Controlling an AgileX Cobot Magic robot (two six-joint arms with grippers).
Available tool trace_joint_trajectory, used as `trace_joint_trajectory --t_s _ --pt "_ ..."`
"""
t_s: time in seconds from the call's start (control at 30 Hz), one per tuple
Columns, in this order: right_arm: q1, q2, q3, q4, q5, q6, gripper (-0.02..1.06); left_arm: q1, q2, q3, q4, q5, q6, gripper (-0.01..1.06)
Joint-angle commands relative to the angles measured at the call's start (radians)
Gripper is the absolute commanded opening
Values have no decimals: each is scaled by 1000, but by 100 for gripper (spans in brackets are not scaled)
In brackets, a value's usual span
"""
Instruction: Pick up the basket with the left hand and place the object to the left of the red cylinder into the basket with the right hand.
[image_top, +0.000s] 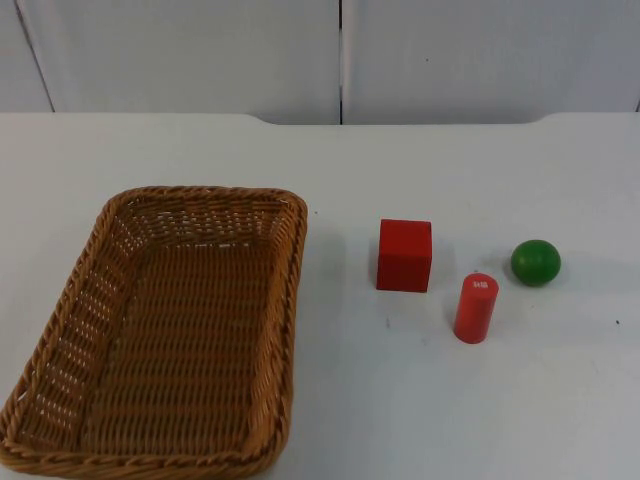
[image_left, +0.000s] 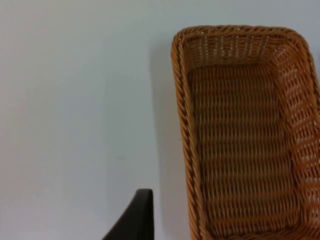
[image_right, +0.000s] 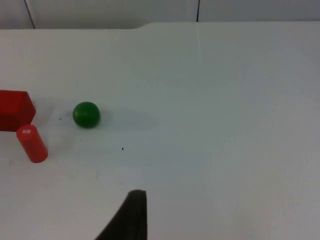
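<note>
White table (image_top: 420, 400), grey partition wall (image_top: 200, 50) behind. Left to right: wicker basket (image_top: 60, 330) resting flat; red cube (image_top: 405, 255) just left of upright red cylinder (image_top: 476, 308); green ball (image_top: 535, 262). Left gripper (image_left: 131, 220) beside basket, right gripper (image_right: 127, 217) well apart from objects; finger spread cannot be told.

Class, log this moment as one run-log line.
basket: on table, empty | red cube: left of red cylinder | green ball: right

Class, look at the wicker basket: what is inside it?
Nothing lies inside the wicker basket; its bare woven floor shows in the top and left wrist views. The table beneath it is covered.
</note>
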Motion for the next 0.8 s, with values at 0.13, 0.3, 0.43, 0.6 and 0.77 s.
trace_joint_trajectory --t_s 0.13,0.3,0.43,0.6,0.77 --pt "-6 162 -84 -5 -88 -1 105 2 10 -7 -16 -18 14 105" --pt "-6 301 -141 -2 -129 -1 105 2 10 -7 -16 -15 14 105" --pt "-6 409 -189 2 -155 -1 105 2 10 -7 -16 -16 16 105" --pt "-6 528 -238 2 -200 -1 105 2 22 -7 -16 -16 33 105" --pt "-6 633 -283 3 -216 -1 105 2 78 -7 -16 -17 35 105"
